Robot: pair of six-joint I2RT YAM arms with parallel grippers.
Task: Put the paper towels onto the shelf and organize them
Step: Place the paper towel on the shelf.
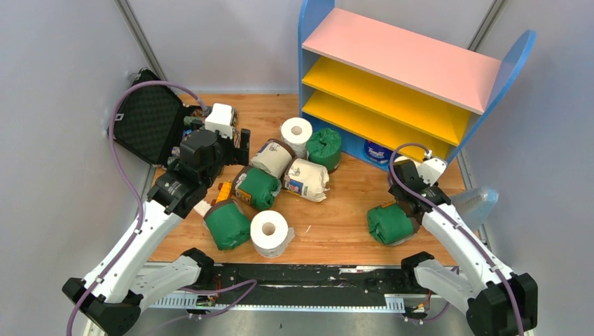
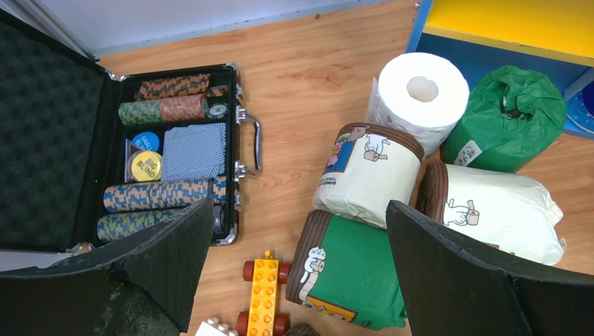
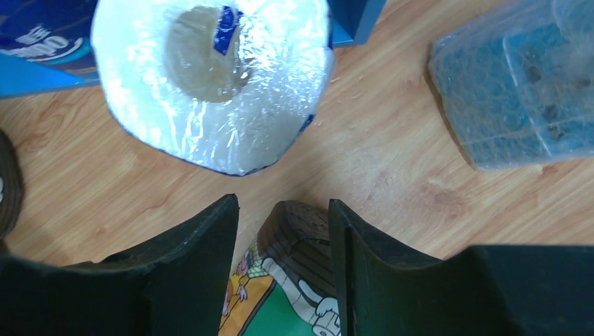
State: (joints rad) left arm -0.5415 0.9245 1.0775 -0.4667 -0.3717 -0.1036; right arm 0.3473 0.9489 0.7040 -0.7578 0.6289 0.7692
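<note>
straddling the brown end of a green roll [image 3: 294, 280], the right pincer [image 3: 281, 206] stands about half closed at the near right of the desk [image 1: 336, 224]. whether its fingers [image 3: 189, 273] actually bite on the wrapper or only bracket it, i cannot tell. coming in at the end makes sense: the roll's body looks too fat for that gap, while the rim gives something narrow to pinch. just beyond it a blue-and-white roll [image 3: 210, 84] stands on end at the foot of the shelf [image 1: 403, 56], so the carry is probably a short one to the low bay. the pink and yellow boards show nothing on them, so most of the job looks undone.

the left pincer [image 2: 300, 210] hangs wide open and empty above the heap at the left middle of the desk, likely lining up a pick. the heap holds a bare white roll [image 2: 420, 91] on end, a knotted green one [image 2: 504, 119], cream rolls [image 2: 368, 175] lying together and a second green roll [image 2: 350, 276] right below. the open case [image 2: 49, 140] and toy car [image 2: 264, 294] sit to its left. the heap is tight, so a neighbour could shift when one is lifted.
</note>
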